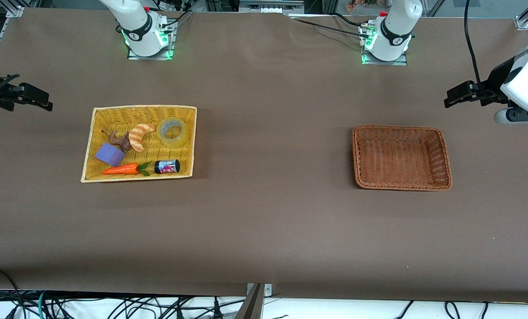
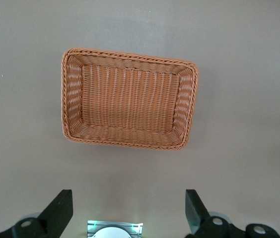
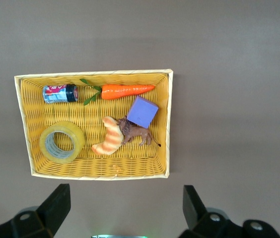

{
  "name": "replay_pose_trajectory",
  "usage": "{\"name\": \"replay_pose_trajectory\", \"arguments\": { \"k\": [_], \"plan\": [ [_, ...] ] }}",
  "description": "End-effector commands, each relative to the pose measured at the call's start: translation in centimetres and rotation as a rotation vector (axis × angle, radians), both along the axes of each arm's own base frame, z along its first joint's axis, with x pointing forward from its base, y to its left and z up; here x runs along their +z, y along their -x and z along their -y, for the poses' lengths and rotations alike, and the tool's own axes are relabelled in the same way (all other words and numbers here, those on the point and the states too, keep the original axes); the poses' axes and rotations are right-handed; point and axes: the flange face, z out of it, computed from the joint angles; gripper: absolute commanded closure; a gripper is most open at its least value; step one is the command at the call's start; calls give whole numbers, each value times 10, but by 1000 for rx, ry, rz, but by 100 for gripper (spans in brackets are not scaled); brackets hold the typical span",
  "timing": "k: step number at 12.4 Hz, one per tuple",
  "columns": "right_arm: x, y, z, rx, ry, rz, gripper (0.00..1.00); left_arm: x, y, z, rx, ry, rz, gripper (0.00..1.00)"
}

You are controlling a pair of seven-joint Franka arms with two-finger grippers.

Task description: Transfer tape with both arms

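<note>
The tape (image 1: 172, 132), a translucent yellowish ring, lies flat in a yellow wicker basket (image 1: 144, 107), in the corner toward the robots' bases. It also shows in the right wrist view (image 3: 62, 142). My right gripper (image 1: 46, 103) is open and empty, up over the table at the right arm's end, apart from the basket; its fingers (image 3: 55, 201) stand wide in the right wrist view. My left gripper (image 1: 450, 99) is open and empty, up over the left arm's end of the table; its fingers (image 2: 60, 206) stand wide.
The yellow basket also holds a striped croissant (image 1: 139, 136), a brown toy animal (image 1: 121, 141), a purple block (image 1: 109, 154), a carrot (image 1: 121, 169) and a small can (image 1: 167, 166). An empty brown wicker basket (image 1: 400, 157) stands toward the left arm's end and shows in the left wrist view (image 2: 130, 104).
</note>
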Motion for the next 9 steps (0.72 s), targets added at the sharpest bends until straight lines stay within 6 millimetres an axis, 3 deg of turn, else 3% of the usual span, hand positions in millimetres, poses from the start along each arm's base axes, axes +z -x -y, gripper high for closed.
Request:
{"name": "replay_pose_trajectory", "arguments": {
  "k": [1, 6, 9],
  "plan": [
    [5, 7, 2, -16, -11, 9, 0, 5, -5, 1, -20, 29, 15, 0],
    [-1, 6, 31, -57, -20, -2, 0, 5, -5, 1, -20, 29, 15, 0],
    [-5, 3, 30, -58, -20, -6, 0, 6, -5, -1, -15, 32, 15, 0]
  ]
}}
